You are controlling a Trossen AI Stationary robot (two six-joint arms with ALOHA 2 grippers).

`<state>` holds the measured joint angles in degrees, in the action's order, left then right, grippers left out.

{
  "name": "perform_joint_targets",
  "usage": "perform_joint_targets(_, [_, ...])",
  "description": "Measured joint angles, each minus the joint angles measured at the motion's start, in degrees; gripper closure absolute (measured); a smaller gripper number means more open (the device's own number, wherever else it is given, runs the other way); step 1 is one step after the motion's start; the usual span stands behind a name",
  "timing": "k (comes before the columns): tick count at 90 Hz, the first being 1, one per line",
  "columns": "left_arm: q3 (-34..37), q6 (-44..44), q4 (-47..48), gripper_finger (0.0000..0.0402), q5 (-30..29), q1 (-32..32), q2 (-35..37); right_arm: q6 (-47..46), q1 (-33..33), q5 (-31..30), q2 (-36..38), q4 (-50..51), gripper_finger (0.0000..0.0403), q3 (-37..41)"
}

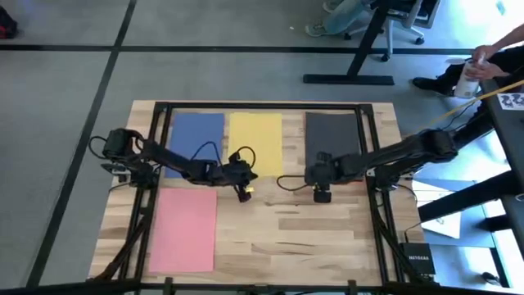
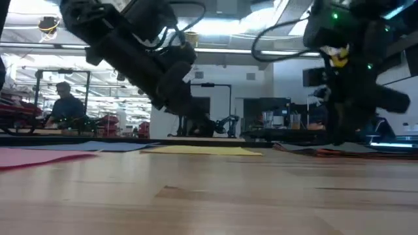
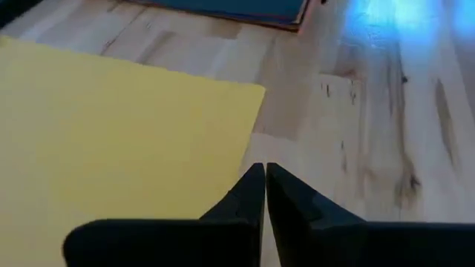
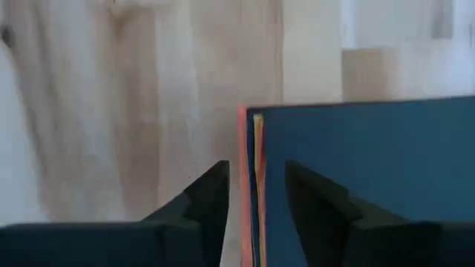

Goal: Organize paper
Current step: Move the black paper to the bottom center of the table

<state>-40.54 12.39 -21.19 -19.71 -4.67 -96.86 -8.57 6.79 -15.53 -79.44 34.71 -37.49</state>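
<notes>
Four sheets of paper lie flat on the wooden table: blue [image 1: 196,141], yellow [image 1: 255,141] and pink [image 1: 183,228] single sheets, and a dark grey one [image 1: 332,135] topping a stack whose orange and yellow edges [image 4: 249,185] show beneath it. My left gripper [image 3: 265,172] is shut, just off the yellow sheet's [image 3: 111,133] near edge. My right gripper [image 4: 256,182] is open at the dark stack's near left corner. One finger stands over the bare wood and the other over the dark sheet [image 4: 371,156].
A black frame [image 1: 262,105] runs around the table's edges, with upright posts at the left and right. Bare wood [image 1: 286,233] lies near and to the right of the pink sheet. A person [image 1: 483,65] sits beyond the far right corner.
</notes>
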Motion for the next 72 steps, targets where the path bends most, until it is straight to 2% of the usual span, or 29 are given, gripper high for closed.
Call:
perform_joint_targets(34, [0.8,-0.2,-2.0,0.0402,0.0,0.3,0.0,0.0,0.0,-4.4,0.0,-5.2,0.0283,3.2])
perform_joint_targets(72, [0.8,-0.2,-2.0,0.0402,0.0,0.2,0.0,-0.5,0.0,-4.6,0.0,-10.7,0.0285,6.8])
